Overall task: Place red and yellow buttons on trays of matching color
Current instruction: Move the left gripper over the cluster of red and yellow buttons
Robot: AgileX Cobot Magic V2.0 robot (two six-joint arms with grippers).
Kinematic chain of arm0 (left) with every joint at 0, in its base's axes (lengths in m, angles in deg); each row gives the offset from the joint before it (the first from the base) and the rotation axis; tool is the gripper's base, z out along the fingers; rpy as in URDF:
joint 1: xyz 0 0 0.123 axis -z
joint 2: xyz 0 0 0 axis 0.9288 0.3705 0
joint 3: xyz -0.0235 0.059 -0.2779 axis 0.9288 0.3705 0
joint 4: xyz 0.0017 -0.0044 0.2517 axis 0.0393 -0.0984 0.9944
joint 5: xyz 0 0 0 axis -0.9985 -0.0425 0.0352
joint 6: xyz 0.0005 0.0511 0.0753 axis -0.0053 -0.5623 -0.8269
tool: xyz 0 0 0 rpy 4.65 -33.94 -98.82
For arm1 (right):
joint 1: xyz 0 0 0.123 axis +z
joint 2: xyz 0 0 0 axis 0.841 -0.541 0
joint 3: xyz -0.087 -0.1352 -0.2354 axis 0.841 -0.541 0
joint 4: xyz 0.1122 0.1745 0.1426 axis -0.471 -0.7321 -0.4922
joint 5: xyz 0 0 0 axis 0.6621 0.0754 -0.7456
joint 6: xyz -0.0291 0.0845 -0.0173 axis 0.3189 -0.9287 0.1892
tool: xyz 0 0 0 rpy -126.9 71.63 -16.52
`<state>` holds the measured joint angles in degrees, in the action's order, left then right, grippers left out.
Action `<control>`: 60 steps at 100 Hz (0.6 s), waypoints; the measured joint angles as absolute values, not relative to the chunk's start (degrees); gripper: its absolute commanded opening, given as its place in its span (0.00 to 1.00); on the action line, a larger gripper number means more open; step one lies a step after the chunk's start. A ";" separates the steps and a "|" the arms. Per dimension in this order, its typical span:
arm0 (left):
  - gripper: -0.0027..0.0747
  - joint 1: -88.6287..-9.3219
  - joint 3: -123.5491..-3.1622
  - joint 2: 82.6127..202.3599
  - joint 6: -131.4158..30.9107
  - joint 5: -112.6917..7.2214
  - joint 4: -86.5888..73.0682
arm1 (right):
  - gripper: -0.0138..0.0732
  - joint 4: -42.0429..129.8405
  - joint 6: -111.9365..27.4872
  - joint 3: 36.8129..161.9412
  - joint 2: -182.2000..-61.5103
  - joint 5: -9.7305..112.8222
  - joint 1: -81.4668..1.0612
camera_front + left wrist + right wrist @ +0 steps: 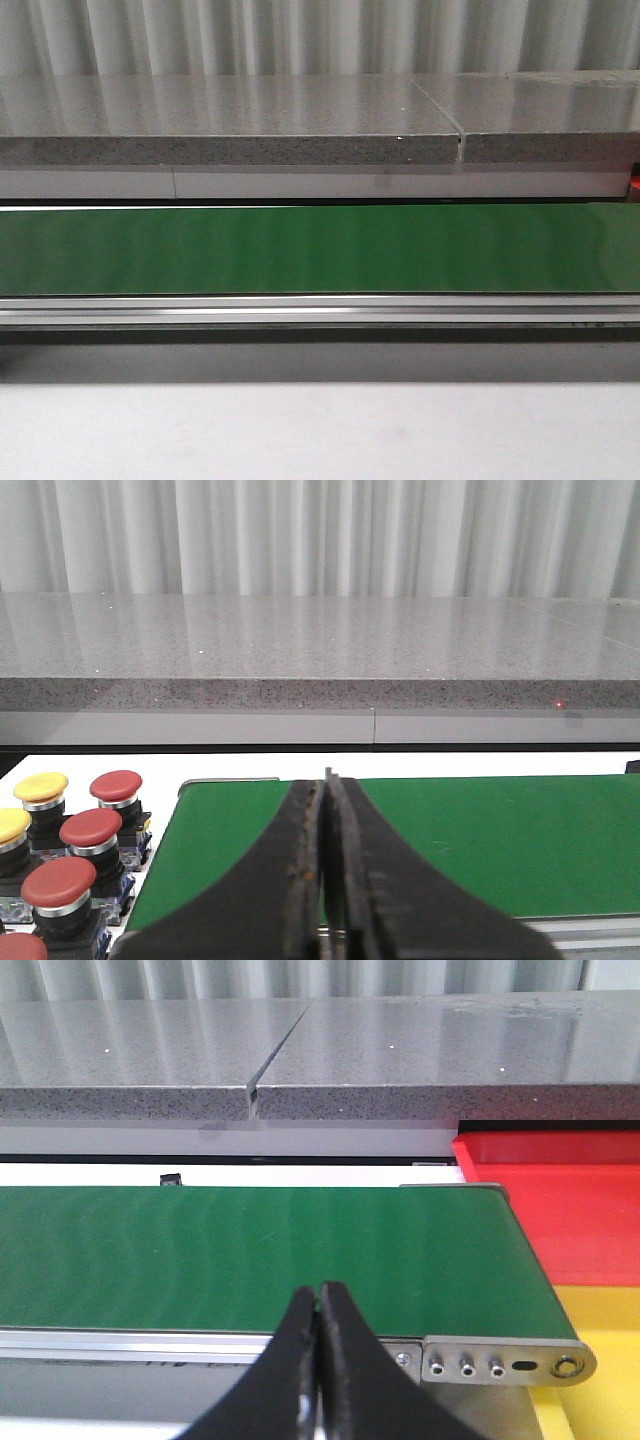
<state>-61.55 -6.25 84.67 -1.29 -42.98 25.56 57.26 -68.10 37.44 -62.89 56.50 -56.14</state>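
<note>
Several red buttons (90,828) and yellow buttons (40,786) stand in a cluster beside the left end of the green belt (480,840), seen in the left wrist view. My left gripper (326,780) is shut with nothing in it, over that belt end, to the right of the buttons. In the right wrist view a red tray (560,1205) lies past the belt's right end, with a yellow tray (600,1360) nearer to me. My right gripper (320,1290) is shut and empty above the belt's near rail. Neither gripper shows in the front view.
The green conveyor belt (320,248) runs across the front view with an aluminium rail (320,310) along its near side. A grey stone counter (230,125) stands behind it. The belt's end plate with bolts (505,1362) sits beside the yellow tray.
</note>
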 measured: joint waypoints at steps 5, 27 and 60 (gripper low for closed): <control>0.01 -61.55 -6.25 84.67 -1.29 -42.98 25.56 | 0.08 57.26 -68.10 37.44 -62.89 56.50 -56.14; 0.01 -61.55 -6.25 84.67 -1.29 -42.74 25.56 | 0.08 57.26 -68.10 37.44 -62.89 56.50 -56.14; 0.01 -61.55 -8.43 84.67 -1.29 -46.92 25.33 | 0.08 57.26 -68.10 37.44 -62.89 56.50 -56.14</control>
